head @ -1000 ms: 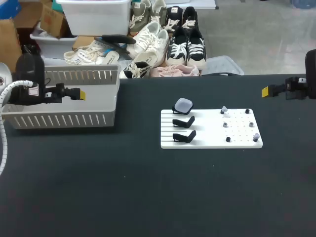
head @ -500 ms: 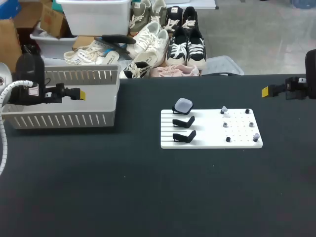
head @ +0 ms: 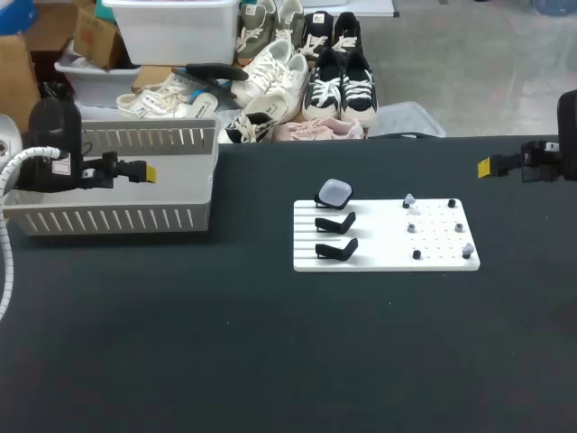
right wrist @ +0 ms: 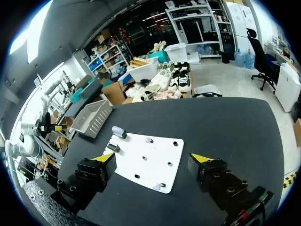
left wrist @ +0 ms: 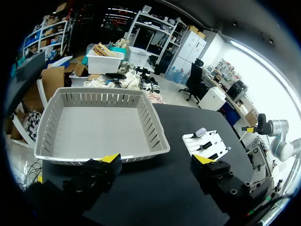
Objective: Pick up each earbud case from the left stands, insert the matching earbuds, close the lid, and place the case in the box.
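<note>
Nothing shifts: my left gripper (left wrist: 157, 160) at 9 o'clock and right gripper (right wrist: 153, 157) at 3 stay wide, empty; the case (head: 334, 191) awaits pickup.

The left arm (head: 54, 126) ended in a matte black, rounded wrist housing, with a pale grey link behind it and a white ribbed hose (head: 16, 164) curving along its side. A small white label (head: 60, 155) sat on the black casing. The right arm (head: 568, 126) showed only as a black block at the table's right edge. The left gripper (left wrist: 157, 160) and right gripper (right wrist: 153, 157) looked alike: two blocky black fingers, each capped with a bright yellow wedge-shaped tip, with round screw recesses sunk into the finger bodies.
</note>
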`<state>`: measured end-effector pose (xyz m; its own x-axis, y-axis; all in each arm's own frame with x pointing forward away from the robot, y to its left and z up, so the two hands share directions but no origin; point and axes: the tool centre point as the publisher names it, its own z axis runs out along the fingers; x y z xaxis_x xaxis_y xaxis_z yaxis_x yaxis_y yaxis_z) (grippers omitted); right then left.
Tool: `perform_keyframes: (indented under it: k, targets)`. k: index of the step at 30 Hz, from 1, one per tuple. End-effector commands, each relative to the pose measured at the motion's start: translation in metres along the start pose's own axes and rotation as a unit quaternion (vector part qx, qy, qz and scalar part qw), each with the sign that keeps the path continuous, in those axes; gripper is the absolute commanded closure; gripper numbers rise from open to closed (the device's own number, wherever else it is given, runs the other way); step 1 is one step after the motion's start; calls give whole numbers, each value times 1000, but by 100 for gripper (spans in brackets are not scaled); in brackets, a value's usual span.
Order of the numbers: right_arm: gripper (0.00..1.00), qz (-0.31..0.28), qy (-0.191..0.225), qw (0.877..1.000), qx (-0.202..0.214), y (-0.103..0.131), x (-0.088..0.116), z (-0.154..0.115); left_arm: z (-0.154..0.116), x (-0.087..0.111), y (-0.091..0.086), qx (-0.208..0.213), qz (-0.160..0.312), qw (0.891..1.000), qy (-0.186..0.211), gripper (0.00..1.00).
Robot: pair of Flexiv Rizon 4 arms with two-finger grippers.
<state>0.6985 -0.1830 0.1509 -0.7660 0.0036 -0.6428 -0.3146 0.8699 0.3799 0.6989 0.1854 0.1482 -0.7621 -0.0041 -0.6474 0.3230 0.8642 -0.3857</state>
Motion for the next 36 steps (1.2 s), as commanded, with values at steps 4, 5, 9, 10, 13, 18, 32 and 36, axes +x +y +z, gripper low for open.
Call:
perform_keyframes:
  k: [4, 5, 9, 10, 13, 18, 32, 36]
  targets:
    - [0, -1, 1, 1000, -4, -2, 0, 0, 0, -1, 0, -1, 0, 1000, 2, 0]
    - [0, -1, 1, 1000, -4, -2, 0, 0, 0, -1, 0, -1, 0, 1000, 2, 0]
    - [0, -1, 1, 1000, -4, -2, 0, 0, 0, -1, 0, -1, 0, 1000, 2, 0]
    - [0, -1, 1, 1000, -4, -2, 0, 0, 0, -1, 0, -1, 0, 1000, 2, 0]
    - [0, -1, 1, 1000, -4, -2, 0, 0, 0, -1, 0, -1, 0, 1000, 2, 0]
    - [0, -1, 1, 1000, -4, -2, 0, 0, -1, -2, -3, 2, 13, 1000, 1, 0]
    - [0, -1, 1, 1000, -4, -2, 0, 0, -1, -15, -40, 98, 137, 986, -13, 0]
    - [0, -1, 1, 1000, -4, -2, 0, 0, 1, -24, -51, 128, 188, 974, -12, 0]
